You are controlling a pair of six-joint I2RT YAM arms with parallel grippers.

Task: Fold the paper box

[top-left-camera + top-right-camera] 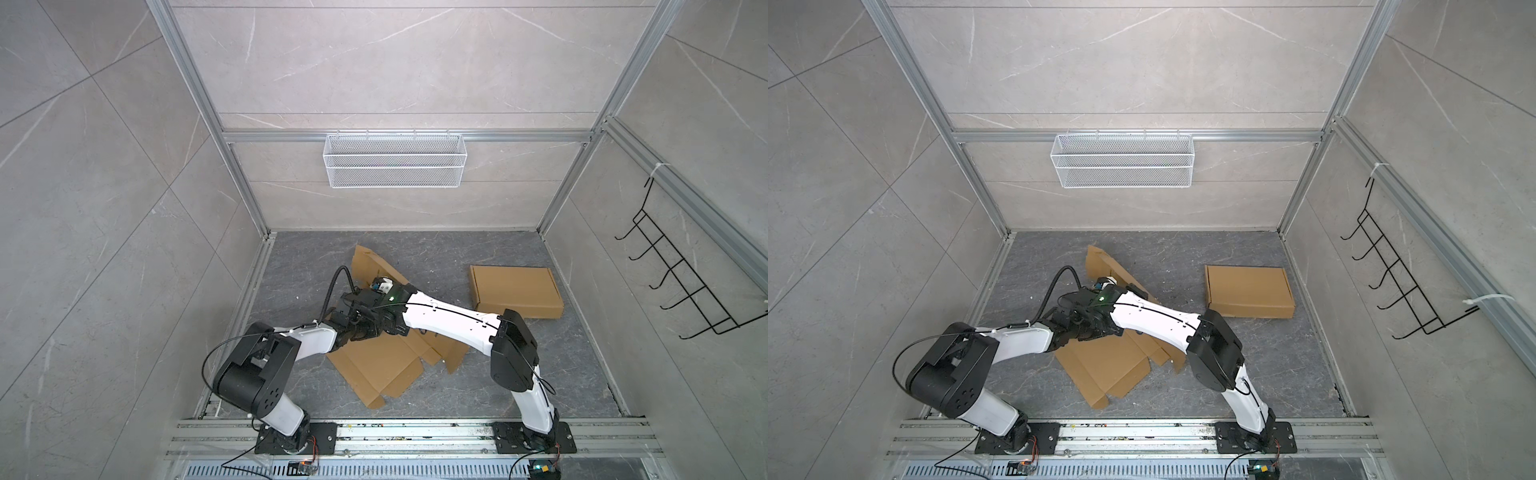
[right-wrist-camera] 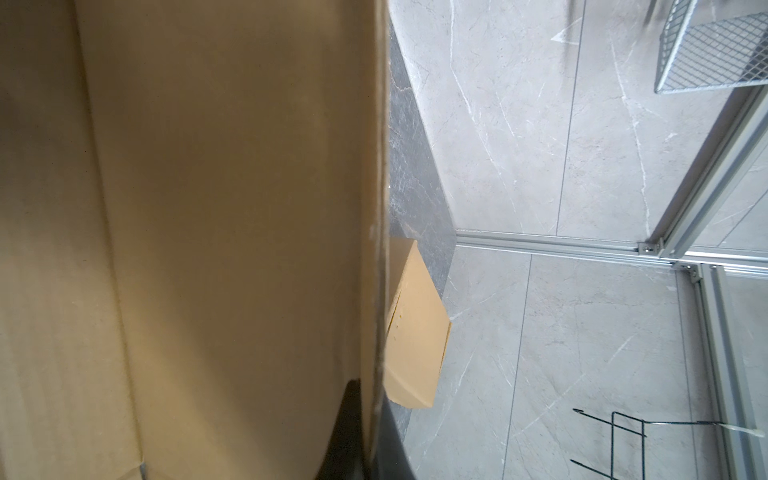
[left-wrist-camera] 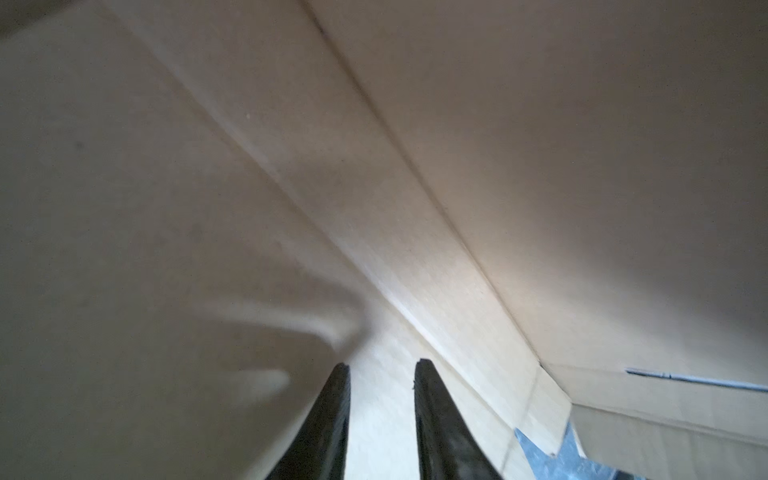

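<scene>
- Midway on the counter (image 1: pixel 457 257), the paper box (image 1: pixel 374 365) lies mostly flat, one panel raised.
- We see our right pincer (image 2: pixel 372 411) clamped on that panel's edge.
- Our left pincer (image 3: pixel 380 363) stands slightly parted, holding nothing.

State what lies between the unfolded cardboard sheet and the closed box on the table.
Bare grey table shows between the sheet and the closed box; the right arm's forearm crosses above the gap, hiding part. Both top views show this.

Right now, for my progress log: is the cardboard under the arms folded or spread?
Mostly spread: the cardboard lies flat on the table, only its far panel raised.
</scene>
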